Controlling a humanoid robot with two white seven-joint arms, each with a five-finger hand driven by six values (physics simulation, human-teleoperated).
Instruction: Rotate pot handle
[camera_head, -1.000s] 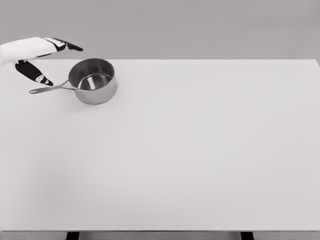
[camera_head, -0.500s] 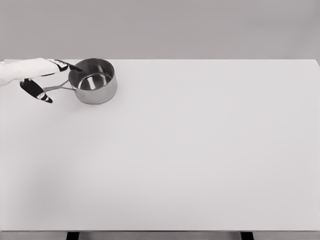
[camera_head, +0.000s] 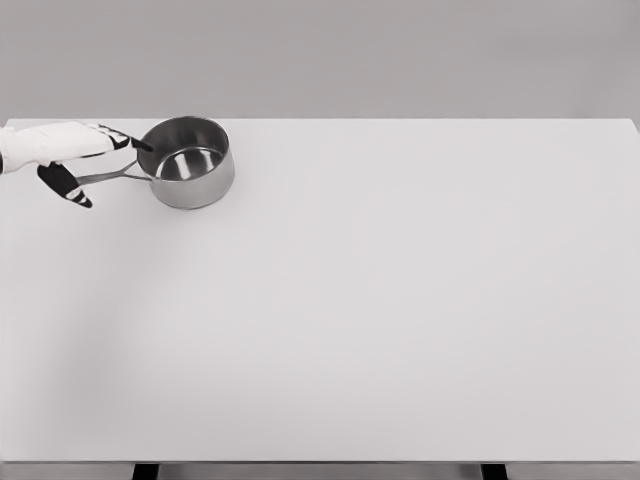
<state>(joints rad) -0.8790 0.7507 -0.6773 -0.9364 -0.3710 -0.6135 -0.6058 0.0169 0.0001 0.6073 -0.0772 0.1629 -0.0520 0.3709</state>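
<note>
A shiny steel saucepan (camera_head: 188, 175) stands at the far left of the white table (camera_head: 380, 300), and it holds nothing. Its thin handle (camera_head: 118, 176) points left, slightly toward me. My left hand (camera_head: 108, 170) comes in from the left edge and straddles the handle. The long fingers (camera_head: 125, 140) reach over it toward the pot's rim. The thumb (camera_head: 66, 186) lies on the near side and covers the handle's end. The fingers stay extended, not curled round the handle. The right arm does not show.
The table's left edge (camera_head: 4, 200) runs close beside the hand, and its far edge (camera_head: 320, 120) runs just behind the pot. A plain grey wall stands behind the table.
The left hand has come down and drawn left, from above the handle to astride it. The handle's outer end is now hidden by the thumb. The pot has hardly moved.
</note>
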